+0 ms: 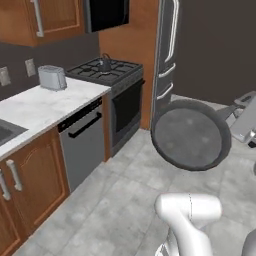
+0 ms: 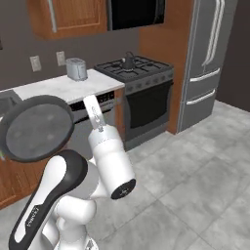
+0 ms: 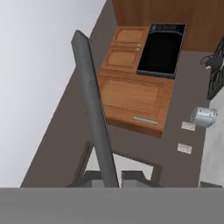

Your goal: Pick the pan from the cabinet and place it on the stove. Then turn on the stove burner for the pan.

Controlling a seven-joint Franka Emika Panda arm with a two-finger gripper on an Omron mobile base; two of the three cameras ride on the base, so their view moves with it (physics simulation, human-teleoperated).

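Observation:
The pan (image 1: pixel 189 136) hangs in mid-air over the kitchen floor, tilted up on edge with its mottled grey face towards the base. Its long handle (image 1: pixel 228 110) runs right into my gripper (image 3: pixel 113 179), which is shut on it. In the hand view the pan (image 3: pixel 92 105) shows edge-on as a grey strip rising between the finger tips. From the right base view the pan (image 2: pixel 36 128) is at the far left, beside the white hand. The stove (image 1: pixel 107 71) (image 2: pixel 137 67) stands well ahead, against the back wall. The cabinet (image 1: pixel 46 17) (image 2: pixel 73 17) (image 3: pixel 133 103) hangs over the counter.
A small black kettle (image 1: pixel 104 63) (image 2: pixel 129 60) sits at the middle of the stove top. A toaster (image 1: pixel 52 77) (image 2: pixel 76 69) stands on the white counter (image 1: pixel 45 107). A tall grey fridge (image 1: pixel 167 55) (image 2: pixel 207 58) is right of the stove, a dishwasher (image 1: pixel 82 142) left of it. Tiled floor lies between.

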